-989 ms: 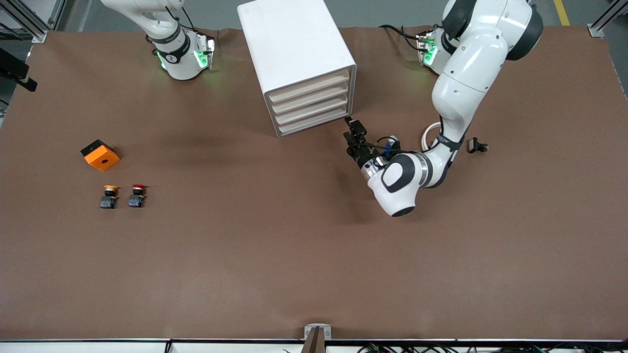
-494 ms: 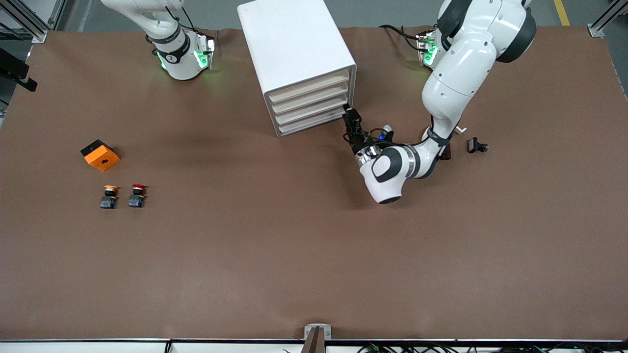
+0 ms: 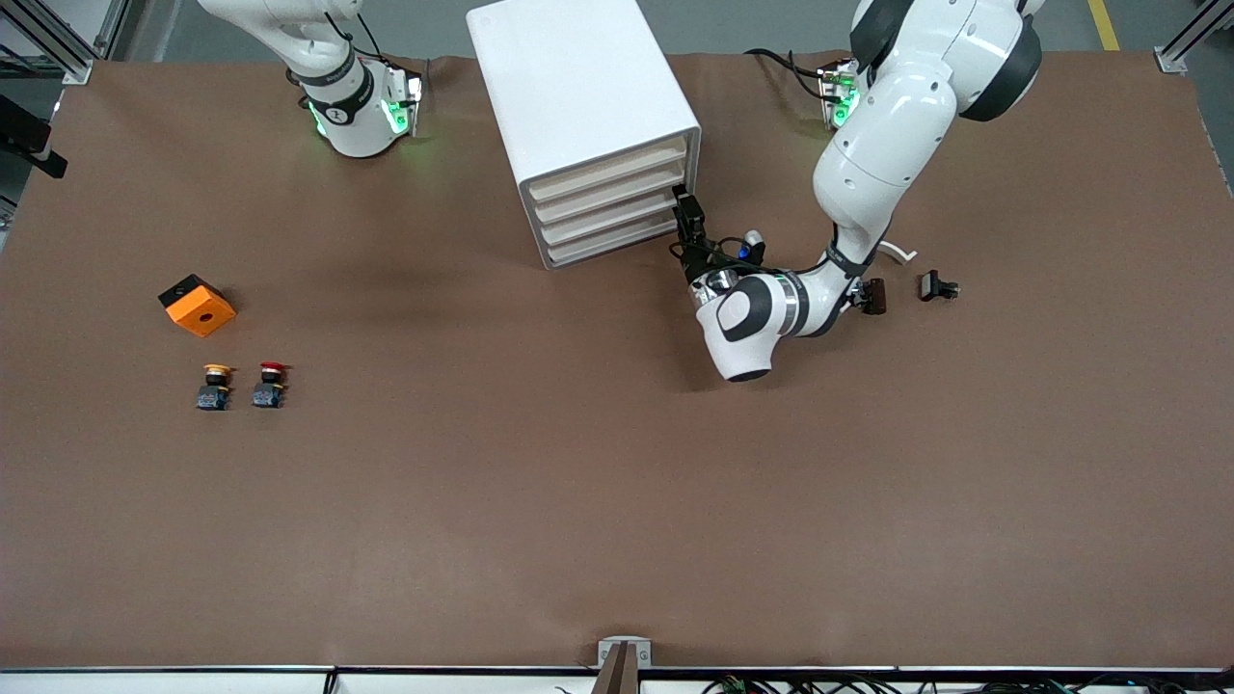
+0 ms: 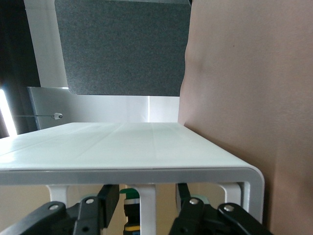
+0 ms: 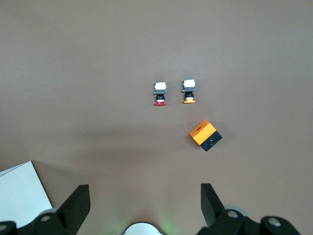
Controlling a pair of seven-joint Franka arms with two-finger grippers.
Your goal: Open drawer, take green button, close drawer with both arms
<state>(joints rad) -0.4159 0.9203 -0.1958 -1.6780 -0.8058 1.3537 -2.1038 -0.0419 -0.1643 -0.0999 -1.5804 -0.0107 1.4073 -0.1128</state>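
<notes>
The white drawer cabinet (image 3: 588, 106) stands at the table's back middle, and all its beige drawers (image 3: 607, 207) look shut. My left gripper (image 3: 686, 207) is pressed up to the drawer fronts at the corner toward the left arm's end. In the left wrist view its fingers (image 4: 108, 198) stand apart on either side of a white bar (image 4: 147, 210) of the cabinet's front (image 4: 146, 175), touching nothing. The green-capped button (image 4: 129, 196) shows just beside that bar. My right gripper (image 5: 144, 196) waits high over the table, wide open and empty.
A red-capped button (image 3: 271, 384), a yellow-capped button (image 3: 214, 386) and an orange-and-black block (image 3: 197, 305) lie toward the right arm's end. Small black parts (image 3: 937, 286) and a white curved piece (image 3: 897, 253) lie by the left arm.
The left gripper has moved in from the table to the cabinet's drawer fronts, and its fingers have narrowed. The right arm has not moved.
</notes>
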